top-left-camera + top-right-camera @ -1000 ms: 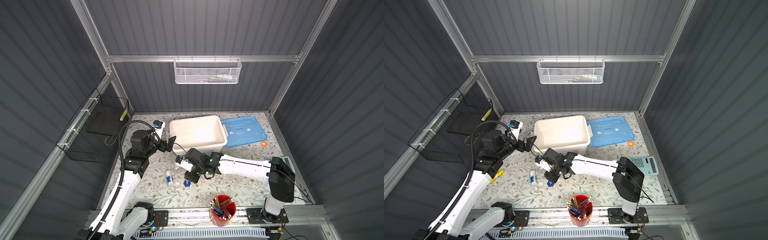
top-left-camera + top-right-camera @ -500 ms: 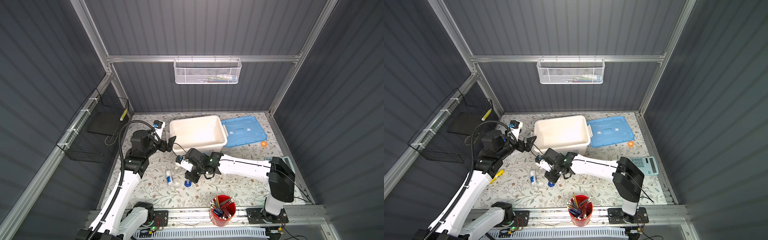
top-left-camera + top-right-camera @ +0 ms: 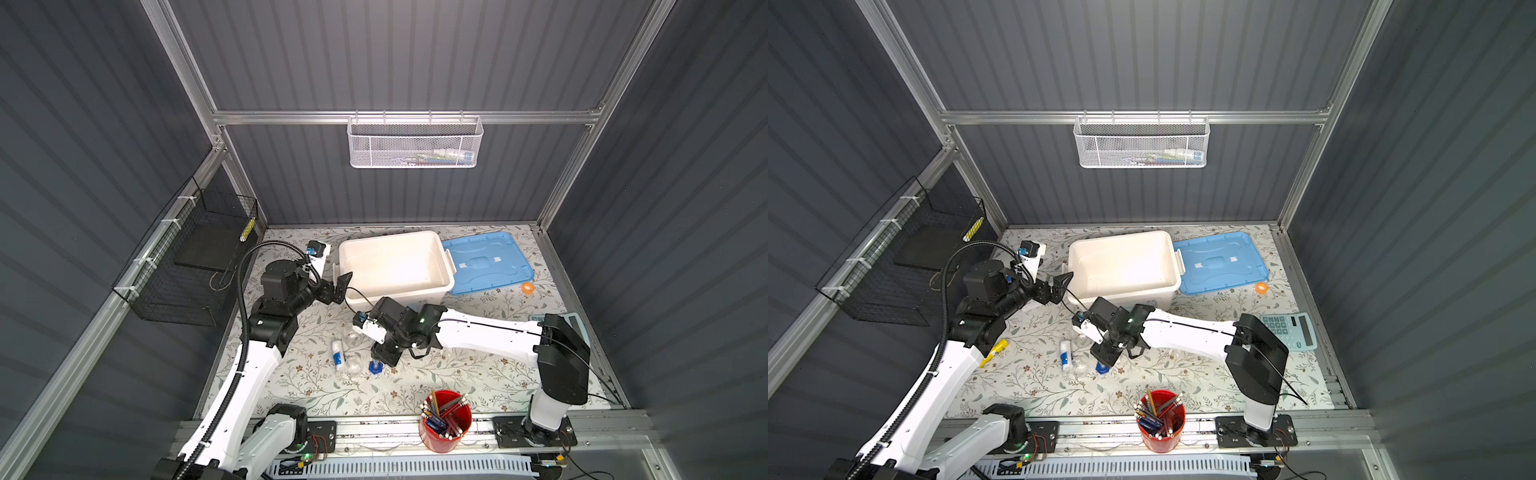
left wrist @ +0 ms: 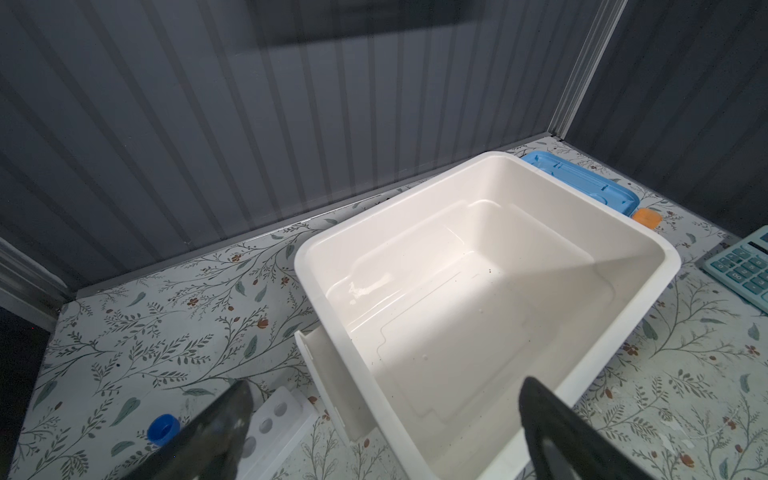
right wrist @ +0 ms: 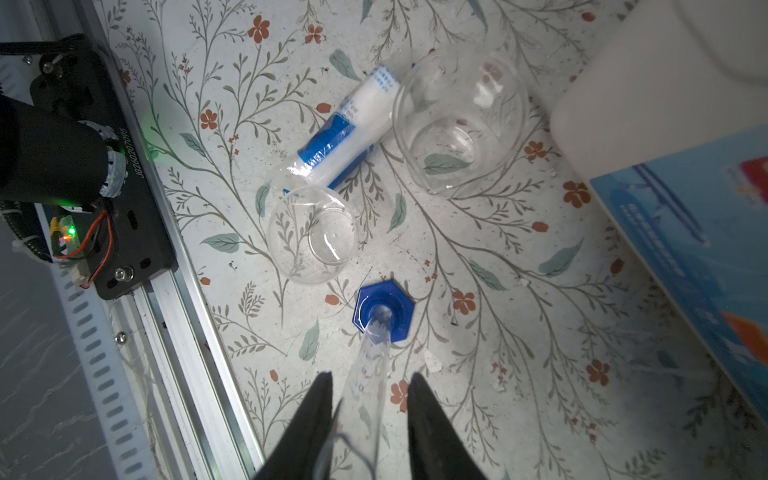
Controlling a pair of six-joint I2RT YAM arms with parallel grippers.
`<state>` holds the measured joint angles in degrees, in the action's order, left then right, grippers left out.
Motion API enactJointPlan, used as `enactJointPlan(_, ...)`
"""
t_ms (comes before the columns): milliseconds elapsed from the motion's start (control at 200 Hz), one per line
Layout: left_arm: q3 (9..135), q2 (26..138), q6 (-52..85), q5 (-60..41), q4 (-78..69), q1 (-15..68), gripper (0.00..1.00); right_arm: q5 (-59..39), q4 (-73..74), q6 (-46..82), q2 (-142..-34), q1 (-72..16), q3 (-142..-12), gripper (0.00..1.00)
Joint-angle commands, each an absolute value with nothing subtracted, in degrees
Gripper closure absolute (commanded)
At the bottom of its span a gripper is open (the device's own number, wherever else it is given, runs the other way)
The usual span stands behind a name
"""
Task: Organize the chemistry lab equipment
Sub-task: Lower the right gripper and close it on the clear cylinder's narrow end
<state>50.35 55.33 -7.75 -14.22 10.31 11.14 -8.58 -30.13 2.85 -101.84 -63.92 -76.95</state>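
The step in hand looks like grasping the measuring cylinder [image 5: 371, 353], which stands on its blue hexagonal foot on the bench [image 5: 540, 291], just beside a small round flask [image 5: 311, 235]. To do it well, centre the jaws on the tube, close gently, then lift straight up so the foot clears the flask. The right gripper [image 5: 370, 376] straddles the tube, partly open, with a gap on at least 1 side, gripping nothing. The left gripper [image 4: 384, 384] hangs wide open and empty by the white bin [image 4: 673, 266].
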Motion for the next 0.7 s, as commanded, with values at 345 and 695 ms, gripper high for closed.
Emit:
enactJointPlan(345,51.3,55.6,-7.7,-15.2,10.7,10.8,0.0,-8.3,-30.8,3.3,-100.5,-64.3,-77.0,0.74)
enactJointPlan(695,51.2,55.5,-7.8,-15.2,10.8,10.8,0.0,-7.3,-32.6,3.3,-100.2,-64.3,-77.7,0.83)
